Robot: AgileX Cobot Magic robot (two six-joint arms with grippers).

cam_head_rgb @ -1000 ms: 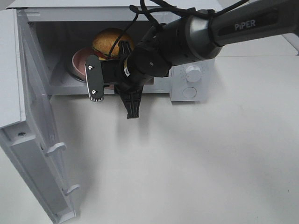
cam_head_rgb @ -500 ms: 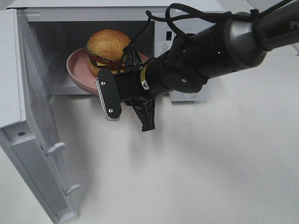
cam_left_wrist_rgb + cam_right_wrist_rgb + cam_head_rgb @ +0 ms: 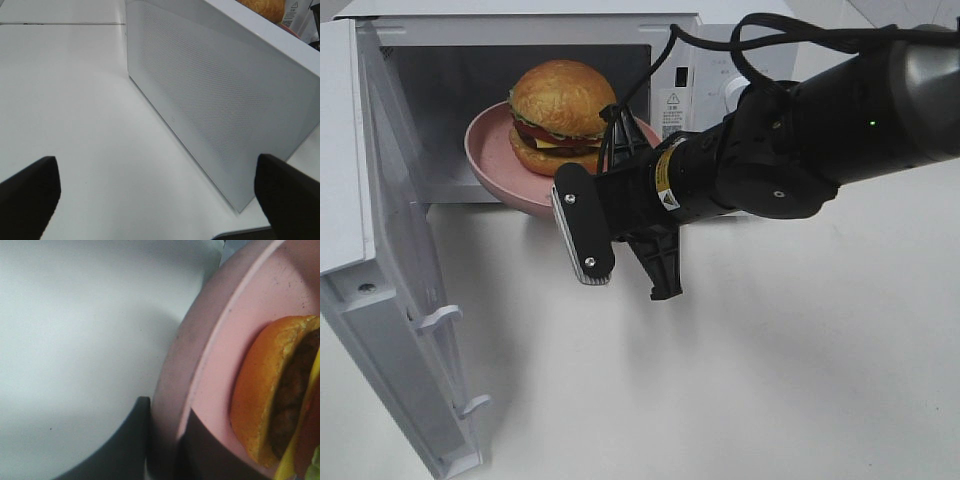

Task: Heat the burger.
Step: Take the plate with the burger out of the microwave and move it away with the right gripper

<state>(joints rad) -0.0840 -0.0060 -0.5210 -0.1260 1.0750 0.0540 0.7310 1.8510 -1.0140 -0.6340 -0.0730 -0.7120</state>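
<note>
My right gripper (image 3: 162, 447) is clenched on the rim of the pink plate (image 3: 490, 165), one finger above the lip and one below. The burger (image 3: 560, 115) sits upright on that plate, at the mouth of the microwave (image 3: 720, 70), partly out of the cavity. The microwave door (image 3: 410, 300) stands fully open on the left. My left gripper (image 3: 155, 192) is released, jaws spread wide and holding nothing, beside the outer face of the microwave's open door, over the white table (image 3: 770, 380)
</note>
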